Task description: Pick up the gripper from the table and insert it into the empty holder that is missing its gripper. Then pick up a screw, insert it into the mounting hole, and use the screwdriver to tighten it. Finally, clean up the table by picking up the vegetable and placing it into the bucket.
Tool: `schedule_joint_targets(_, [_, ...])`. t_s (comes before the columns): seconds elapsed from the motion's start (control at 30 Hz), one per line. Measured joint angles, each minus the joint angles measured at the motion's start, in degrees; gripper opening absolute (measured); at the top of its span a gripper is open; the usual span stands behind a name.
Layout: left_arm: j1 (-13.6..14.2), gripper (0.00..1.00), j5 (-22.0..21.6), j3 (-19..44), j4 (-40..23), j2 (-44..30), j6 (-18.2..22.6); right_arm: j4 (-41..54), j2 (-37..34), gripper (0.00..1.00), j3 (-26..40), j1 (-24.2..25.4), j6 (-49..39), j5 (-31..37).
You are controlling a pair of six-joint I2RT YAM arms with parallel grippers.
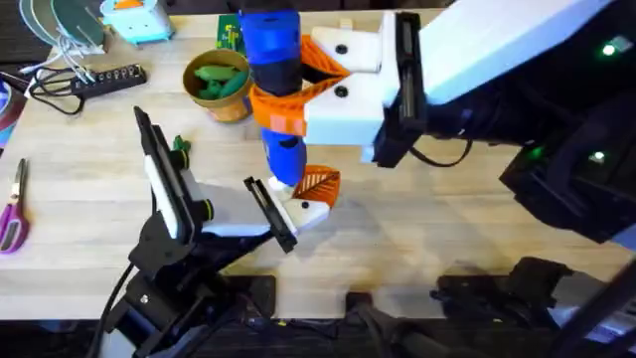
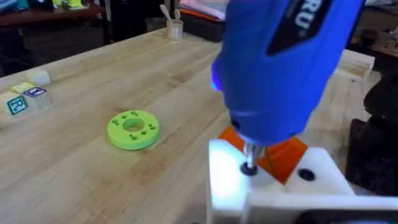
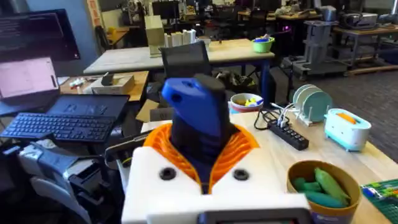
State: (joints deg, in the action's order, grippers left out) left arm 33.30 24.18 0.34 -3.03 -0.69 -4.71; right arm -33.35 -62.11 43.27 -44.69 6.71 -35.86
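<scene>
My right gripper (image 1: 298, 91) reaches in from the right and is shut on the blue screwdriver (image 1: 270, 60), holding it upright. In the right wrist view the screwdriver (image 3: 196, 115) sits between my orange pads. Its dark tip (image 2: 249, 167) rests on a screw head in the white holder (image 2: 280, 193), beside the orange gripper (image 2: 283, 155). Seen from overhead, the holder (image 1: 310, 212) and the orange gripper (image 1: 320, 182) are at the end of my left gripper (image 1: 303, 204). The dark green vegetable (image 1: 180, 149) lies on the table (image 1: 417, 219), left of the screwdriver. The tan bucket (image 1: 229, 104) stands behind it.
The bucket (image 3: 323, 186) holds light green pods. A yellow-green ring disc (image 2: 133, 129) lies on the table. Scissors (image 1: 12, 209) lie at the left edge and a black power strip (image 1: 99, 80) at the back left. Bare wood stretches to the right front.
</scene>
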Motion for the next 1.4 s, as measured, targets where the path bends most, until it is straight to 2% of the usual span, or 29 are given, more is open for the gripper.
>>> schedule_joint_targets(0.67, [0.0,0.006,0.0,0.0,-0.1,-0.1,0.0,1.6,0.0,0.023,0.0,0.0,-1.4,0.2])
schedule_joint_targets(0.87, [0.0,0.006,-0.1,0.0,0.0,0.0,0.0,-5.3,-0.4,0.023,-0.3,0.0,-1.4,0.0])
schedule_joint_targets(1.03, [0.0,0.006,-0.1,0.0,0.0,0.0,0.0,-10.4,1.9,0.023,-0.3,1.0,-1.6,0.0])
schedule_joint_targets(1.2, [0.0,0.006,-0.2,0.0,0.0,0.0,0.0,-6.1,2.8,0.023,-0.3,5.3,-3.5,0.0])
schedule_joint_targets(1.3, [0.0,0.006,-0.2,0.0,0.0,0.0,0.0,2.4,2.7,0.023,-0.3,9.8,-9.4,1.3])
schedule_joint_targets(1.4, [0.0,0.006,-0.2,0.0,0.0,0.0,0.0,10.0,1.5,0.023,-0.3,15.0,-17.7,6.5])
